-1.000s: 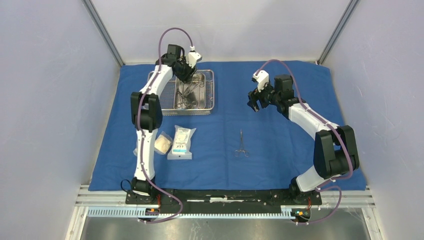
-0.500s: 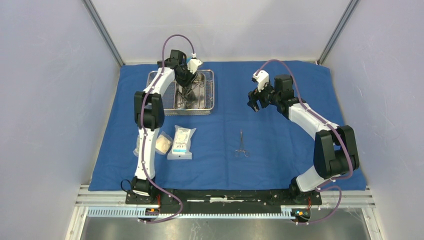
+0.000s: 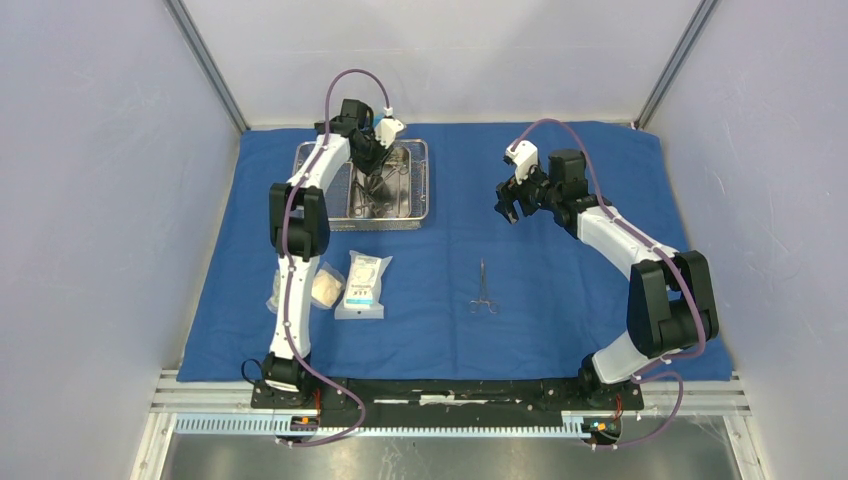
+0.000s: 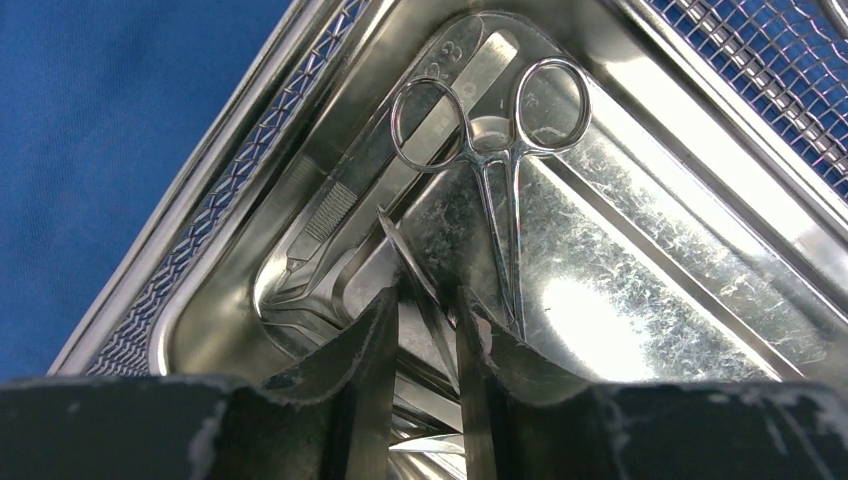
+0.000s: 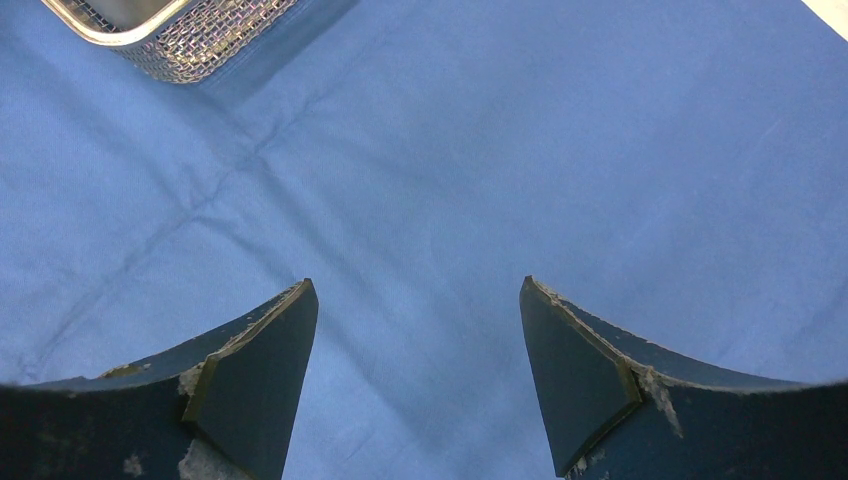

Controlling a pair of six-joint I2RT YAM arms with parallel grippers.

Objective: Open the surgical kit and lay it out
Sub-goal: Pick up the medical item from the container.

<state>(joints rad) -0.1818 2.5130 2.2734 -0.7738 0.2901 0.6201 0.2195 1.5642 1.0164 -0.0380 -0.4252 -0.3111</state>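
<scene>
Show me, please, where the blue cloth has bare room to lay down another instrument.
Free: the cloth between the mesh basket and the right end effector, and right of the forceps. Crowded: near left, around the packets.

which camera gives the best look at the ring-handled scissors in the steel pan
Left wrist: the ring-handled scissors lie close up in the steel pan, both rings and shanks clear. Top external shows only tiny dark instruments in the pan, partly behind the left arm. Right wrist shows just blue cloth and a basket corner.
</scene>
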